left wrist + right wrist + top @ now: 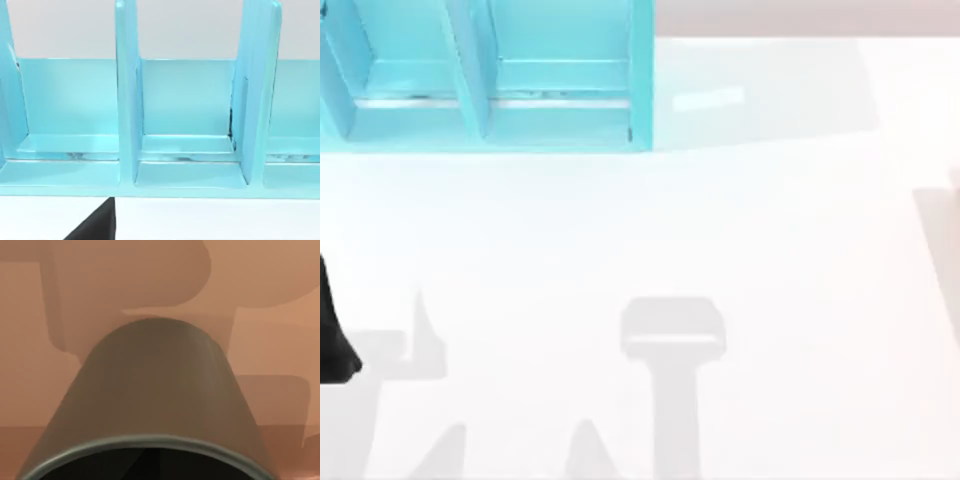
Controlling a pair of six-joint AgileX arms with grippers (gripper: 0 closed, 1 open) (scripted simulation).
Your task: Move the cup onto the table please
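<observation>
1. The cup (155, 390) is seen very close in the right wrist view, its dark mouth toward the camera and its olive-grey wall running away from it. It is set against a tan surface (260, 290) crossed by blocky shadows. Whether the cup is gripped, lifted or already resting cannot be told.
2. The state of the right end effector cannot be told. If the hold is loose or off-centre, the smooth handleless wall could slide out during travel.
3. The cup's attitude is uncertain. If it is released while tilted, it could be tipped over and rolled across the glossy white counter (640, 230).
4. The height above the counter cannot be judged. A release made too high could let the cup bounce or topple, while a descent carried too far could press it hard into the surface.
5. A bar-shaped shadow (672, 330) lies on the open middle of the counter, well apart from the turquoise shelf (480, 90). A placement drifting toward the shelf could risk a knock against its wall.
6. The left arm (332, 340) is parked at the counter's left edge facing the shelf, and the state of its end effector cannot be told. A crossing path there could cause a collision.
</observation>
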